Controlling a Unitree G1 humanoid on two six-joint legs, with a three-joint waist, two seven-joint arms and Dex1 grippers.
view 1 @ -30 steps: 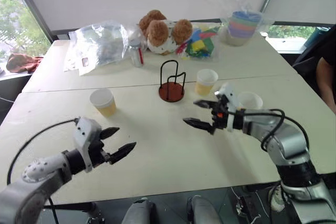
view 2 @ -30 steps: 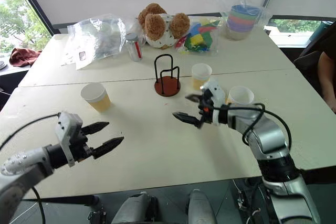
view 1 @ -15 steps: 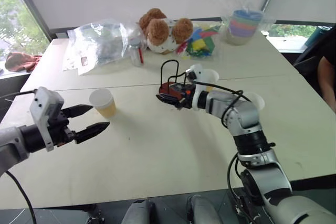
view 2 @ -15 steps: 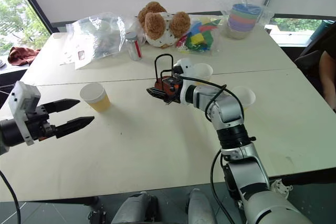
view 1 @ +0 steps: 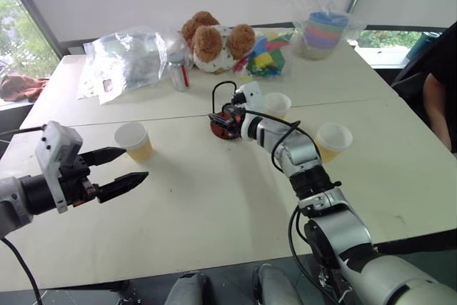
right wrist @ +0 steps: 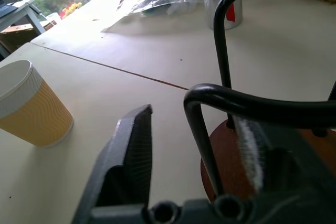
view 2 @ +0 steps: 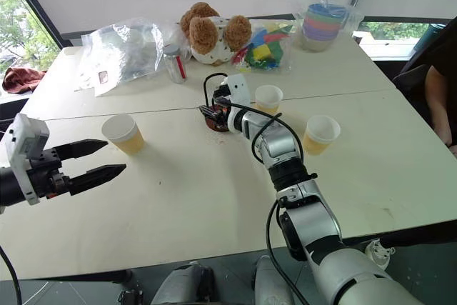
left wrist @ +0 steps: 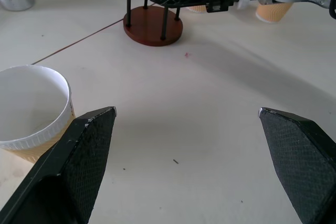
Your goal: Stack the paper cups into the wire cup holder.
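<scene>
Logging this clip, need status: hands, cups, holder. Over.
Left hand open, empty. Right hand part open, a loop of the wire cup holder between its fingers. Three paper cups upright on table, none stacked. Nothing blocking.

Far edge of surface point(view 1: 214, 212): clear plastic bag point(view 1: 132, 58), small can point(view 1: 178, 75), plush toy point(view 1: 214, 44), coloured blocks point(view 1: 264, 58), wrapped pastel bowls point(view 1: 323, 32).

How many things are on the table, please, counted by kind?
Paper cups: 3
Wire cup holder: 1
Plush toy: 1
Clear plastic bag: 1
Wrapped stack of pastel bowls: 1
Small can: 1
Bag of coloured blocks: 1
Total: 9
</scene>
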